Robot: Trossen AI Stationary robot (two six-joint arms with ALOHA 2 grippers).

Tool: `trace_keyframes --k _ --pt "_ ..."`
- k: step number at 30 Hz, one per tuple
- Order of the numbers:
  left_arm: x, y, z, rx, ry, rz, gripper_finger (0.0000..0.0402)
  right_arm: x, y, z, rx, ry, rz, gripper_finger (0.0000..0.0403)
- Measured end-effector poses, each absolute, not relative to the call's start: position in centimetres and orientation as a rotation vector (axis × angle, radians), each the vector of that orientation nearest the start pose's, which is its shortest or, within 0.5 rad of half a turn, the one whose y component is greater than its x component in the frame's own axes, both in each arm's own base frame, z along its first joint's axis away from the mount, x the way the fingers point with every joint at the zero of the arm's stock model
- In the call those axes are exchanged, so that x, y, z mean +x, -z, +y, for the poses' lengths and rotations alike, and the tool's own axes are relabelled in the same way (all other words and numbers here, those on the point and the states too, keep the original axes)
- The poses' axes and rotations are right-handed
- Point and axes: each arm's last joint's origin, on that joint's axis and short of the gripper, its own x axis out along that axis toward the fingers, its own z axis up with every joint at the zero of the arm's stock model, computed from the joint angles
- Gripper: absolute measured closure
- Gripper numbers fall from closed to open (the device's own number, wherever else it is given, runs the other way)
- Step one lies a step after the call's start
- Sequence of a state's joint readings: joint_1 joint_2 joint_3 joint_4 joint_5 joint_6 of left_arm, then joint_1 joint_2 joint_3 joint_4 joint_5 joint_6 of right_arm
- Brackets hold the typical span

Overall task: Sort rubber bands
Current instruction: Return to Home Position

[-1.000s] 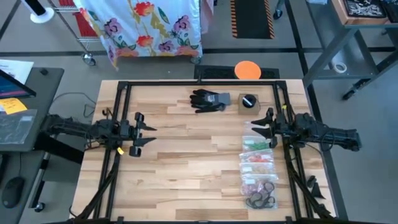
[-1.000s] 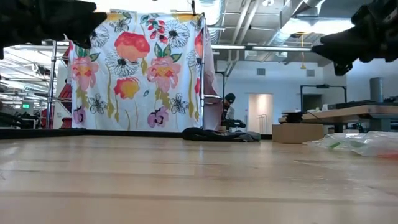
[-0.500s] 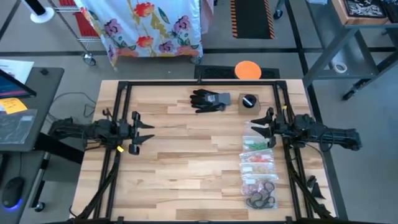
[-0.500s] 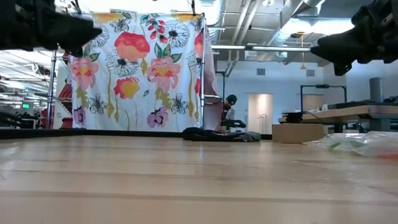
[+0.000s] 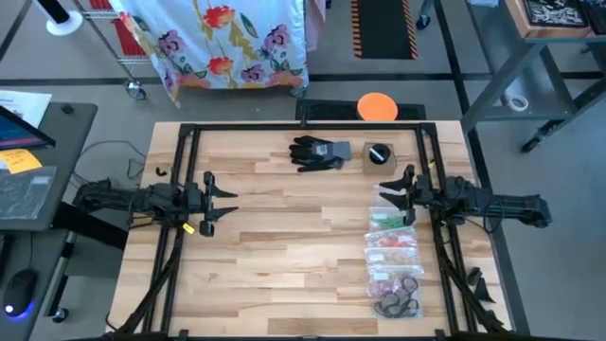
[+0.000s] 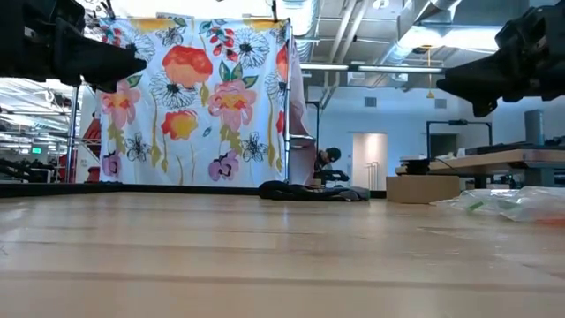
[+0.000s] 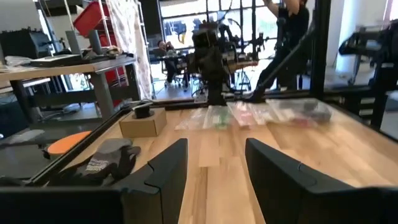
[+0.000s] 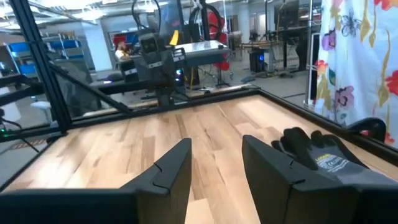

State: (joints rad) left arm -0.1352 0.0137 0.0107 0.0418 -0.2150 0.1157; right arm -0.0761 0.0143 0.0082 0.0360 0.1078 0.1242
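Plainly, rubber bands (image 5: 394, 258) lie near right fingers (image 8: 165, 177); left fingers (image 7: 165, 174) well apart

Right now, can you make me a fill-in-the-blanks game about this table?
1. The glove is ____ in colour.
2. The left gripper and right gripper are both ____, holding nothing.
3. The bags of rubber bands lie on the ____ gripper's side.
4. The bag nearest that gripper holds ____ bands.
Missing words: black, open, right, green.
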Motion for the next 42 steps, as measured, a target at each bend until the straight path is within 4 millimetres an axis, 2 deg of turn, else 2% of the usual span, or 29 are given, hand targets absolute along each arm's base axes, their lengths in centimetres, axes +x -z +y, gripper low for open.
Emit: trace_keyframes --k 9,42 --pt "9.69 -17.09 -0.70 0.171 -0.080 -0.019 0.0242 9.74 -16.86 -1.05 0.123 0.181 -0.042 0.0262" --pt "9.69 -17.05 -0.70 0.173 -0.081 -0.012 0.0242 9.74 -16.82 -1.05 0.123 0.179 -0.041 0.0262"
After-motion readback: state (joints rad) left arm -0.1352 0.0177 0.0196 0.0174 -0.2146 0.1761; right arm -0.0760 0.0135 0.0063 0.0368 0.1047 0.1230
